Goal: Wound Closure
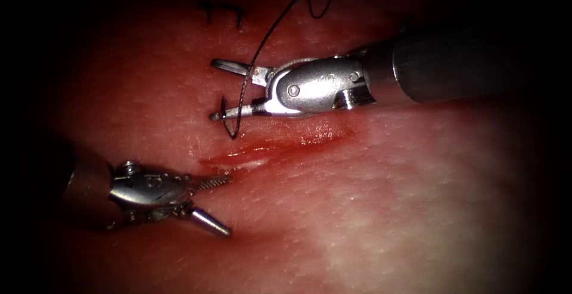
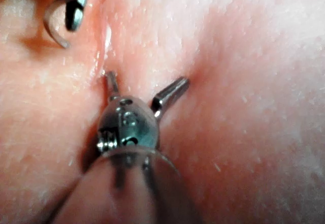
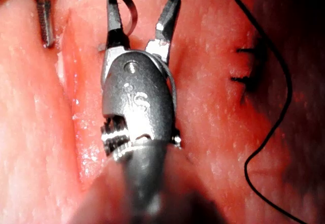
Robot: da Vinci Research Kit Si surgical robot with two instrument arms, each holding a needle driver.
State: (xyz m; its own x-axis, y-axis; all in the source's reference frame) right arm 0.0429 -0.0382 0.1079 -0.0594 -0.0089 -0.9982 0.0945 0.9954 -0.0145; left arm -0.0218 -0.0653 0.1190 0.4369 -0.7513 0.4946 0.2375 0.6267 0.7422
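Right end effector [image 1: 238, 91] sits over the tissue [image 1: 387, 210] above the cut [image 1: 268, 151], jaws spread wide and gripping nothing. The needle [image 1: 229, 121] lies right at the tip of its lower jaw: a dark arc showing just past that tip, curving down toward the cut. Its point is out of the tissue; the whole arc looks free above the skin. In the right wrist view the needle [image 3: 127, 8] curves between the spread jaws, close to the left-hand one. Thread [image 1: 268, 37] runs up from the needle across both jaws and off the top edge. Left end effector [image 1: 211, 204] is below the cut at its left end, jaws also spread and holding nothing, upper jaw nearly touching the cut's end. In the left wrist view the left end effector [image 2: 144, 94] stands apart from the needle [image 2: 53, 23], across the cut. So: right arm is clearly nearer, the needle's curve already lying inside its jaw gap. Two finished stitches [image 1: 223, 11] sit farther up.
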